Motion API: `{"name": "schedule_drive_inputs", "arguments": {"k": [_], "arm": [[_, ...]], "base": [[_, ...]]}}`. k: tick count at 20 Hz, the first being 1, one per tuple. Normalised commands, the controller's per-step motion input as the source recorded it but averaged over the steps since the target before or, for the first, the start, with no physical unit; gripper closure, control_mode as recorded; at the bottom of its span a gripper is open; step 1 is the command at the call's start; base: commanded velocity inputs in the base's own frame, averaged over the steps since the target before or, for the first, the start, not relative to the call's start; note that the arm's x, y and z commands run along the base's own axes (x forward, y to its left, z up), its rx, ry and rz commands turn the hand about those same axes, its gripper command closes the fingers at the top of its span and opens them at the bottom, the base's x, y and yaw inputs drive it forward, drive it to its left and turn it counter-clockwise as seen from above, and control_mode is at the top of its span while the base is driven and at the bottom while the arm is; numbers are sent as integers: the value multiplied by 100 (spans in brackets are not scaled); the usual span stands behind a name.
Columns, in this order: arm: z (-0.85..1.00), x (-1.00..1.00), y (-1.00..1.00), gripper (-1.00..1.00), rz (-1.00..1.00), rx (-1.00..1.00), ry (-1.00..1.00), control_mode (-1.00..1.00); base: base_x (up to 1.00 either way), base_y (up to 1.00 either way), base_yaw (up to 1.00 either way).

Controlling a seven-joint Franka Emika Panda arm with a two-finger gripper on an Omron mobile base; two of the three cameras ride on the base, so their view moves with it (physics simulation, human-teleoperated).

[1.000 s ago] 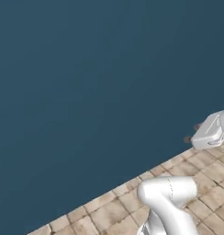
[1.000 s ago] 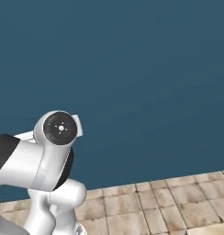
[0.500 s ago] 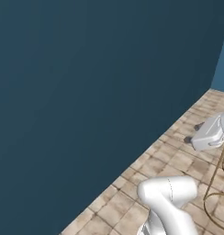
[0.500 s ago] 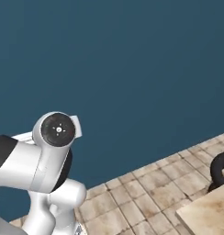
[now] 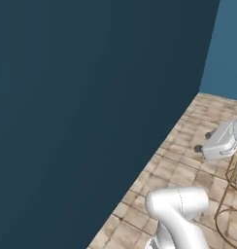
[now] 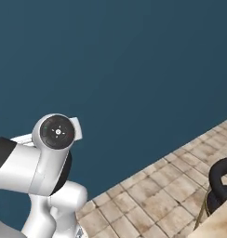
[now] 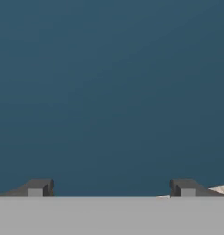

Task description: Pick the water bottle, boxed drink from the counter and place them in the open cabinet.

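My gripper (image 7: 111,188) points at a plain dark blue wall (image 7: 109,92); its two dark fingertips stand wide apart with nothing between them, so it is open. In the left base view the white hand (image 5: 203,142) hangs at the right edge, above the tiled floor. A corner of a beige slab (image 6: 223,227) at the bottom right of the right base view looks like the counter. The water bottle, the boxed drink and the open cabinet are out of view.
The dark blue wall (image 5: 91,107) stands close ahead and meets a lighter blue wall (image 5: 227,44) in a corner at the right. A stool with a gold frame (image 5: 229,194) and a black seat (image 6: 223,179) stands beside the slab on the tan tiled floor (image 6: 157,195).
The base has turned, so the whole picture has shifted: the wall corner, more floor, the stool and more of the beige slab have come into view. The gripper has stayed open.
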Motion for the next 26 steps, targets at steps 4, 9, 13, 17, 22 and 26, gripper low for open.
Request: {"name": "schedule_drive_inputs", "arguments": {"k": [4,9,13,17,22,26], "arm": [[0,0,0,-100,0,0,0,100],[0,0,0,-100,0,0,0,100],[0,0,0,-100,0,0,0,100],[0,0,0,-100,0,0,0,100],[0,0,0,-100,0,0,0,100],[0,0,0,-100,0,0,0,100]], "base": [[74,11,-31],[72,12,-35],[66,13,-42],[71,12,-36],[74,11,-33],[77,11,-29]]}}
